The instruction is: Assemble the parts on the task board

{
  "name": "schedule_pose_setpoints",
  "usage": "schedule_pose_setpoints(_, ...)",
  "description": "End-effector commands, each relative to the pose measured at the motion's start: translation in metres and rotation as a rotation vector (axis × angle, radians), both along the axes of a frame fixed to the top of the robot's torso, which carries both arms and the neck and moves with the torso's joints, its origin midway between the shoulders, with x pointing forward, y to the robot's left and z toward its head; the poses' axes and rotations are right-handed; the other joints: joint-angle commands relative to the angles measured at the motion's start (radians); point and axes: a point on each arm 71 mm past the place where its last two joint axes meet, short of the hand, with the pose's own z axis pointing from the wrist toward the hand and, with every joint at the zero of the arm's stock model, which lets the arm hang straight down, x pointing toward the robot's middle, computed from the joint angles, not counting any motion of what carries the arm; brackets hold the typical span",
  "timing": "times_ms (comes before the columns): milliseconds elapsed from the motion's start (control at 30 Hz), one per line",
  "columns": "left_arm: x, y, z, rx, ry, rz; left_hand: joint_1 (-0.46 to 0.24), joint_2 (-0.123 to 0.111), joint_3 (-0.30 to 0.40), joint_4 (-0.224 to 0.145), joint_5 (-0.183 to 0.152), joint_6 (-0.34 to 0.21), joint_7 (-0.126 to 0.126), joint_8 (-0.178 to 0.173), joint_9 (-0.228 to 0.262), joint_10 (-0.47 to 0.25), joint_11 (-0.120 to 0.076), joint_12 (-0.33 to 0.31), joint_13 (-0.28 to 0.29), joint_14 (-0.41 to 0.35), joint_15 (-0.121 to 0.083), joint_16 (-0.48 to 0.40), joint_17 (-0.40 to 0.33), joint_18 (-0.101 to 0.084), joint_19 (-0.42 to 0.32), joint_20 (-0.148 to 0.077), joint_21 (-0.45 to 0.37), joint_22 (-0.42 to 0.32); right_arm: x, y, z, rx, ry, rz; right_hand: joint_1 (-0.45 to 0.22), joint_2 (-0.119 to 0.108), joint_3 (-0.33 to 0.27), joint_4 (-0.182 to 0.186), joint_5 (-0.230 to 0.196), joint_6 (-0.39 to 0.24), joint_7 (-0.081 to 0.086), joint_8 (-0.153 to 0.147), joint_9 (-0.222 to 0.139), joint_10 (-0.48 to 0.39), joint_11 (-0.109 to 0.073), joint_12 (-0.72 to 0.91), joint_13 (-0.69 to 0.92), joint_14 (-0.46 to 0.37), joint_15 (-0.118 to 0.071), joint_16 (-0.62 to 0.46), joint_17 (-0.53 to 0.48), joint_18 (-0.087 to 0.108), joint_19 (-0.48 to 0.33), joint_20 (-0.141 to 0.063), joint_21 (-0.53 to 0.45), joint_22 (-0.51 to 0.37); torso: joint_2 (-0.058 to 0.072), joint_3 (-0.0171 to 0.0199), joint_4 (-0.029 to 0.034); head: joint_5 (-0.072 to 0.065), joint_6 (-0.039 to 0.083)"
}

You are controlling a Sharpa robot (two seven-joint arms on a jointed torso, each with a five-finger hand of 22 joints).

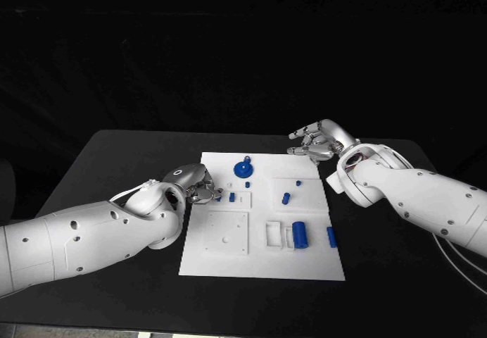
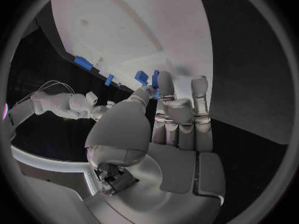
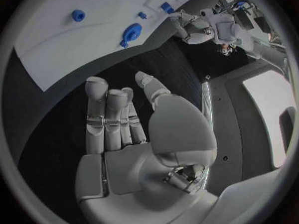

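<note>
board, a white plate, lies in the middle of the black table, its long side running away from the robot. blue parts sit on it: a round knob at the far end, a small peg and a short block to the right of the knob, a cylinder lying beside a white open frame near the front, and a slim bar at the right edge. a square white panel takes up the front left part of the board. no writing or label can be read on any of it.

left hand rests at the board's left edge, fingers curled in toward the plate. in the left wrist view the left hand has its thumb and a fingertip meeting around a small blue piece, so it pinches that piece just over the board; several more blue parts lie farther along the plate.

right hand hovers off the far right corner of the board, over the table, touching nothing. in the right wrist view the right hand shows its fingers straight and side by side, the thumb apart, with nothing in it; the knob and board lie beyond the fingertips.
</note>
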Motion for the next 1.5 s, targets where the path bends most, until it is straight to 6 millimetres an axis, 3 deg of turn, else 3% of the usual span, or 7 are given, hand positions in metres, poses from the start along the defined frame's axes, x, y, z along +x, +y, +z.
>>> schedule_pose_setpoints(33,-0.003,-0.0021,-0.0058,0.04,0.031,-0.015,0.012,0.001,0.148,-0.141,0.004,0.009,0.0,-0.007,-0.001,0.035,-0.023,0.006,-0.001,-0.001,-0.005,0.002,-0.001,0.006,-0.001,0.003,0.002,0.02,-0.0004,0.0012,-0.0002,-0.003,-0.001,0.013,-0.005,0.0,0.001,0.006,0.007,-0.003,0.002,-0.006,0.0,0.005,-0.005,0.001,-0.001,0.003,-0.004,-0.001,0.002,0.016,0.034,-0.001,0.002,0.059,0.0,0.0,-0.0002,-0.001,-0.001)
schedule_pose_setpoints(367,-0.0057,-0.0039,-0.0069,0.061,0.044,-0.029,0.003,-0.012,0.149,-0.145,0.02,0.024,-0.004,-0.005,-0.002,0.035,-0.019,0.013,0.0,0.0,-0.004,0.004,-0.005,0.008,-0.002,0.005,0.003,0.02,-0.0007,0.0009,-0.0009,-0.003,0.0,0.013,-0.005,0.0,0.001,0.006,0.007,-0.003,0.002,-0.006,0.0,0.005,-0.005,0.001,-0.001,0.003,-0.004,-0.001,0.002,0.016,0.034,-0.001,0.002,0.059,0.0,-0.0004,0.0003,-0.001,-0.002)
schedule_pose_setpoints(533,-0.0064,-0.0042,-0.0071,0.07,0.045,-0.034,-0.005,-0.015,0.152,-0.151,0.023,0.048,-0.005,-0.047,0.025,0.035,-0.017,0.02,0.001,-0.001,-0.004,0.008,-0.006,0.009,-0.003,0.006,0.006,0.02,-0.0008,0.001,-0.0014,-0.003,0.001,0.014,-0.005,0.0,0.001,0.006,0.007,-0.003,0.002,-0.006,0.0,0.005,-0.005,0.001,-0.001,0.003,-0.004,-0.001,0.002,0.016,0.034,-0.001,0.002,0.059,0.0,-0.0001,0.0003,-0.002,-0.003)
schedule_pose_setpoints(967,-0.0076,-0.0044,-0.0075,0.076,0.051,-0.037,-0.013,-0.022,0.145,-0.14,0.013,0.054,-0.01,-0.046,0.057,0.035,-0.016,0.035,0.006,0.001,-0.004,0.023,0.004,0.008,-0.001,0.008,0.003,0.019,-0.0011,0.0008,-0.0025,-0.003,0.003,0.014,-0.005,0.0,0.001,0.006,0.007,-0.003,0.002,-0.006,0.0,0.005,-0.005,0.001,-0.001,0.003,-0.004,-0.001,0.002,0.016,0.034,-0.001,0.002,0.059,0.0,-0.0001,-0.0001,-0.002,-0.004)
schedule_pose_setpoints(1267,-0.0079,-0.0044,-0.0077,0.076,0.056,-0.036,-0.013,-0.024,0.131,-0.12,-0.038,0.057,-0.014,-0.046,0.071,0.035,-0.016,0.045,0.012,0.002,-0.005,0.032,0.009,0.006,0.004,0.011,-0.006,0.018,-0.0012,0.0011,-0.0028,-0.003,0.004,0.014,-0.005,0.0,0.001,0.006,0.007,-0.003,0.002,-0.006,0.0,0.005,-0.005,0.001,-0.001,0.003,-0.004,-0.001,0.002,0.016,0.034,-0.001,0.002,0.059,0.0,0.0002,-0.0007,-0.001,-0.002)
schedule_pose_setpoints(1333,-0.0077,-0.0043,-0.008,0.075,0.058,-0.035,-0.011,-0.023,0.123,-0.109,-0.086,0.059,-0.017,-0.046,0.074,0.035,-0.017,0.05,0.015,0.002,-0.005,0.035,0.013,0.004,0.005,0.012,-0.009,0.017,-0.0011,0.0011,-0.0029,-0.003,0.004,0.014,-0.005,0.0,0.001,0.006,0.007,-0.003,0.002,-0.006,0.0,0.005,-0.005,0.001,-0.001,0.003,-0.004,-0.001,0.002,0.016,0.034,-0.001,0.002,0.059,0.0,0.0002,-0.0006,-0.002,-0.003)
schedule_pose_setpoints(1500,-0.0073,-0.0043,-0.0087,0.076,0.067,-0.033,0.0,-0.024,0.113,-0.092,-0.118,0.063,-0.019,-0.046,0.079,0.035,-0.017,0.056,0.021,0.003,-0.005,0.041,0.017,0.004,0.009,0.014,-0.017,0.018,-0.0012,0.0012,-0.0029,-0.003,0.004,0.014,-0.005,0.0,0.001,0.006,0.007,-0.003,0.002,-0.006,0.0,0.005,-0.005,0.001,-0.001,0.003,-0.004,-0.001,0.002,0.016,0.034,-0.001,0.002,0.059,0.001,0.0007,-0.0004,-0.004,-0.003)
